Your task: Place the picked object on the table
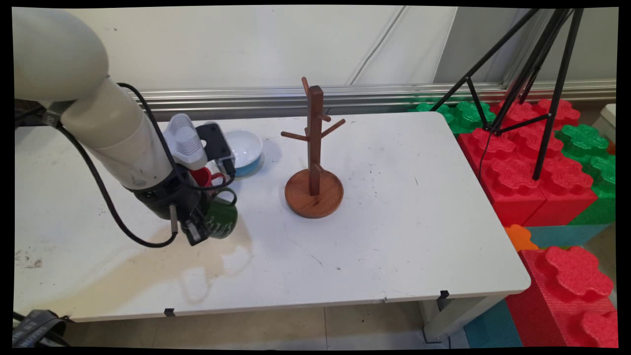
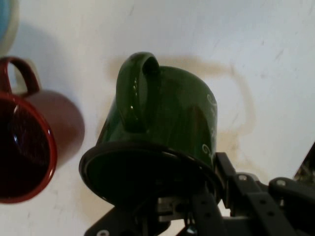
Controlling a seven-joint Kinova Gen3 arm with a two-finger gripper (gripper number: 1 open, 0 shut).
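Note:
My gripper [image 1: 203,228] is shut on the rim of a dark green mug [image 1: 222,217], at the left of the white table [image 1: 384,236]. In the hand view the green mug [image 2: 167,118] fills the centre with its handle facing the camera. The gripper [image 2: 214,186] pinches the rim at the lower right: one finger [image 2: 227,174] lies outside the wall and the other is hidden inside. The mug hangs tilted; I cannot tell whether it touches the table. A red mug [image 1: 203,175] [image 2: 29,147] stands close beside it.
A white bowl with a blue outside [image 1: 245,150] [image 2: 6,24] sits behind the red mug. A wooden mug tree [image 1: 314,148] on a round base stands mid-table. Red and green foam blocks [image 1: 537,167] and a black tripod [image 1: 532,74] stand right of the table.

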